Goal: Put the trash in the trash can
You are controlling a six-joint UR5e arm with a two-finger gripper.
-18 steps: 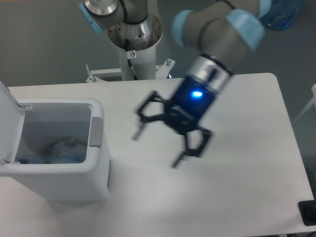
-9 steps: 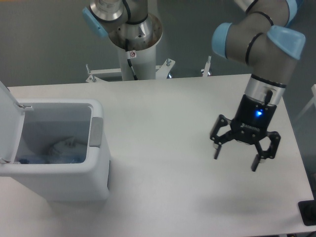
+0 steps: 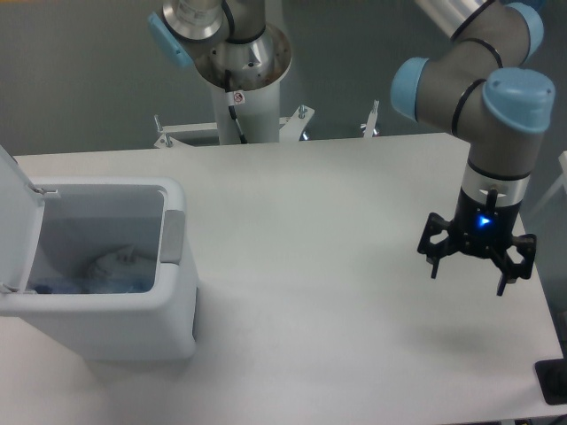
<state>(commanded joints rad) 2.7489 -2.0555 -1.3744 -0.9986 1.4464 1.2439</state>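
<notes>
**Q:** Camera view, nearest item first: what does the trash can (image 3: 133, 323) look like?

**A:** It is a boxy white plastic bin with rounded corners, standing on the white table (image 3: 337, 354). A grey rectangular panel (image 3: 172, 237) sits on its right rim. Its white lid (image 3: 16, 217) is hinged up at the left side, leaving the mouth open upward.

**Q:** Where is the trash?

**A:** Inside the trash can, at the bottom. A crumpled white wad (image 3: 113, 263) lies there, with bluish material (image 3: 53, 286) just beside it to the left. Whether that is the bottle cannot be told; its label, long axis and pointing direction are not discernible.

**Q:** How does the trash can lie?

**A:** Upright. Its long axis cannot be told with certainty from this angle.

**Q:** Where is the gripper (image 3: 468, 274), and how do the jaws stand?

**A:** Well apart from the trash can, to its right, above the table. It points down, a blue light lit on its body. The jaws are spread wide with nothing between them.

**Q:** And farthest back?

**A:** The arm's base column (image 3: 241, 80), beyond the trash can and to its right.
</notes>
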